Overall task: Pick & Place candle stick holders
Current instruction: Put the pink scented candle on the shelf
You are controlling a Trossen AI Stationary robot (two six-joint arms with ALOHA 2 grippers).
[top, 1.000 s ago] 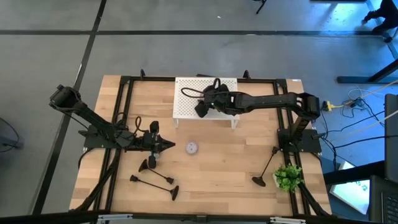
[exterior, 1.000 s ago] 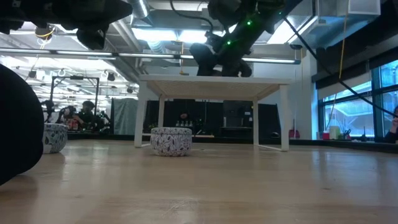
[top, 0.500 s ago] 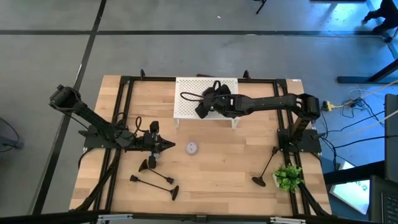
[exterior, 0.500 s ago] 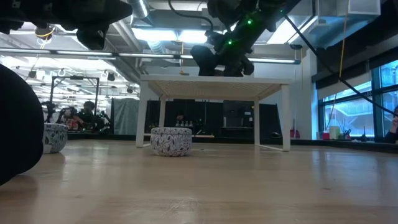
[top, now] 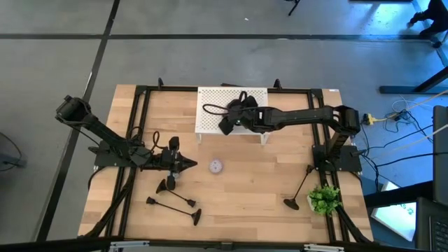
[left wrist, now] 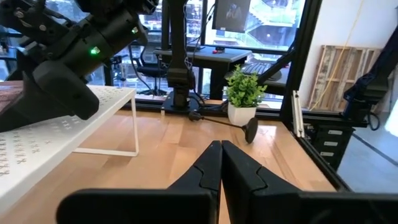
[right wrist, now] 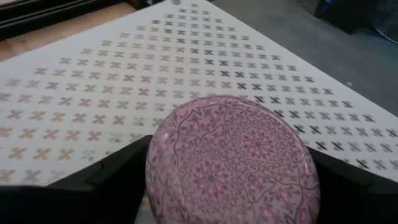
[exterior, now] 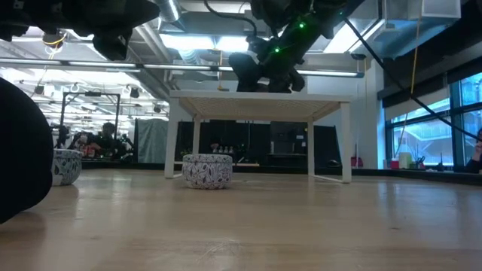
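High view: my two arms over the table (top: 238,189), holders mostly lying flat.

At left my left gripper (top: 190,163) is held well above the table, fingers pressed together. Just below it, two holders (top: 173,203) lie on the wood, well apart from the white shelf (top: 210,120). A small patterned tin (top: 216,166) sits mid-table. My right gripper (top: 225,124) hangs over the shelf, fingers spread around a pink patterned lid (right wrist: 231,155), possibly touching it. At far right a third holder (top: 301,186) lies beside the plant (top: 323,199).
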